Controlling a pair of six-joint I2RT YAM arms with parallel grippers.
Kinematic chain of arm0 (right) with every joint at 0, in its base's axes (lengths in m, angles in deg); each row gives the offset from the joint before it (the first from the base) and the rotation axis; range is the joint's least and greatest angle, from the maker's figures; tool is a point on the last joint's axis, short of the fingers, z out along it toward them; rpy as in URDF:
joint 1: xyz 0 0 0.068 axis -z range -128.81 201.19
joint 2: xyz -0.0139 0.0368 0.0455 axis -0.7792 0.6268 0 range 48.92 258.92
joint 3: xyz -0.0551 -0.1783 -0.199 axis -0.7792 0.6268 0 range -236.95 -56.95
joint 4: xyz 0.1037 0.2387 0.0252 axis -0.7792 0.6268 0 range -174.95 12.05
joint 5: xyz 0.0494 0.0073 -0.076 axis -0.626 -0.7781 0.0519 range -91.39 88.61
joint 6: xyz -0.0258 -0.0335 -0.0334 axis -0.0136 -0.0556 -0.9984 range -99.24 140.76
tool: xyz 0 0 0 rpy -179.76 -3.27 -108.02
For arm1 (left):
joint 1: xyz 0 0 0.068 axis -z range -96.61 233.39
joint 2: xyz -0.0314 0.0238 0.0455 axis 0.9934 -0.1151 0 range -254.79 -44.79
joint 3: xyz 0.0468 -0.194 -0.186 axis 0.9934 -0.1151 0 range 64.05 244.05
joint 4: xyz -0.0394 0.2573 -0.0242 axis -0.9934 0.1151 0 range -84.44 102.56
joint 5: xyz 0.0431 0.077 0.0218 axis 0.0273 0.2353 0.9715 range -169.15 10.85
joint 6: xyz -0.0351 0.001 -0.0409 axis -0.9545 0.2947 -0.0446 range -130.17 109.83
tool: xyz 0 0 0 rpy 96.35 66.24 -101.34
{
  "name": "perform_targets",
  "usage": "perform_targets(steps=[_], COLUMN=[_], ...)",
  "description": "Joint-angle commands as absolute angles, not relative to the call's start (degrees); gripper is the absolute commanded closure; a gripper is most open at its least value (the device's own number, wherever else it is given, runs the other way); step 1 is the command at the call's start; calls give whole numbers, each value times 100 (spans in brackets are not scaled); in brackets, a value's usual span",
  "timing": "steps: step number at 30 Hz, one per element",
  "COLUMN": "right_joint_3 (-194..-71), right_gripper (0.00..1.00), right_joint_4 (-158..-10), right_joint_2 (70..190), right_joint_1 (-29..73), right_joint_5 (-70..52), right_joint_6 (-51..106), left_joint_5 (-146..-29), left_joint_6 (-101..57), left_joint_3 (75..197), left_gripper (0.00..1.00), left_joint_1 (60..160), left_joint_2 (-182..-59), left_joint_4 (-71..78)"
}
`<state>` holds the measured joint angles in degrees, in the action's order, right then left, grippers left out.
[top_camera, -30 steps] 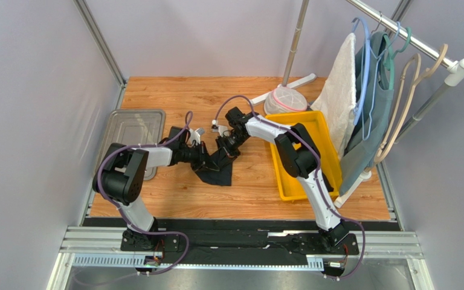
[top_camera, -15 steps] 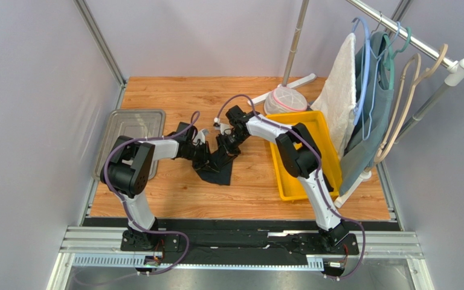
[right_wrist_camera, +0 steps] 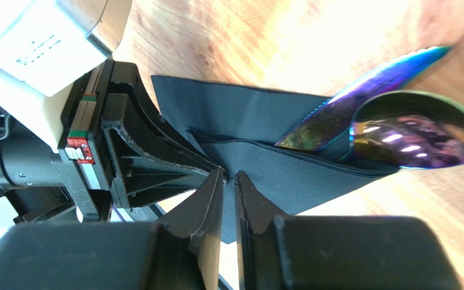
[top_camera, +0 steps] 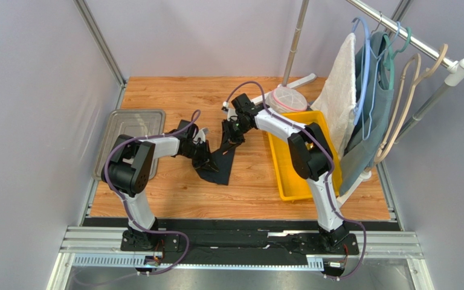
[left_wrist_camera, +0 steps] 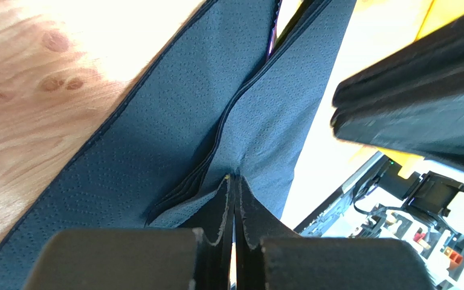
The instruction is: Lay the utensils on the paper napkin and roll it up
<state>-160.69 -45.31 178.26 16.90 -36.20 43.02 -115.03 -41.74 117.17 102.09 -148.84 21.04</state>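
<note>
The black paper napkin [top_camera: 219, 169] lies folded over on the wooden table, with the utensils tucked inside the fold. A shiny purple spoon head [right_wrist_camera: 415, 130] and a slim iridescent blade [right_wrist_camera: 361, 103] stick out of its end. My left gripper [top_camera: 206, 158] [left_wrist_camera: 234, 179] is shut on a pinched fold of the napkin [left_wrist_camera: 174, 121]. My right gripper [top_camera: 228, 140] [right_wrist_camera: 227, 175] hovers just off the napkin [right_wrist_camera: 258, 109], across from the left gripper. Its jaws stand a narrow slit apart with nothing between them. The utensils' handles are hidden in the napkin.
A yellow bin [top_camera: 304, 158] sits right of the napkin. A grey metal tray [top_camera: 133, 128] lies at the left edge. A white mesh cover [top_camera: 284, 99] is behind the bin. A rack with a white towel [top_camera: 340, 90] and hangers stands at the right.
My right gripper has let go of the napkin, parted its jaws slightly and drawn back and up. The left gripper has stayed shut on the napkin and shifted slightly.
</note>
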Motion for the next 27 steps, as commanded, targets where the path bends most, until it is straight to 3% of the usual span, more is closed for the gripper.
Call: perform_targets(steps=[1, 10, 18, 27], right_joint_3=[-16039, -16048, -15960, -16153], right_gripper=[85, 89, 91, 91], right_joint_4=[-4575, -4399, -4417, -4461], right_joint_2=[17864, 18435, 18638, 18690], right_joint_1=[1489, 1392, 1410, 1489], right_joint_5=[-3427, -3128, -2951, -2925], right_joint_6=[4371, 4133, 3984, 4054], left_joint_5=[-10754, -10745, -11887, -11809], left_joint_6=[-3838, -3820, -3847, -3732], left_joint_3=[11757, 11749, 11459, 11327], left_gripper=[100, 100, 100, 100], left_joint_1=[10194, 10194, 10229, 10317], left_joint_2=[-15026, -14850, -13937, -14181], left_joint_4=[2331, 2218, 1636, 1997])
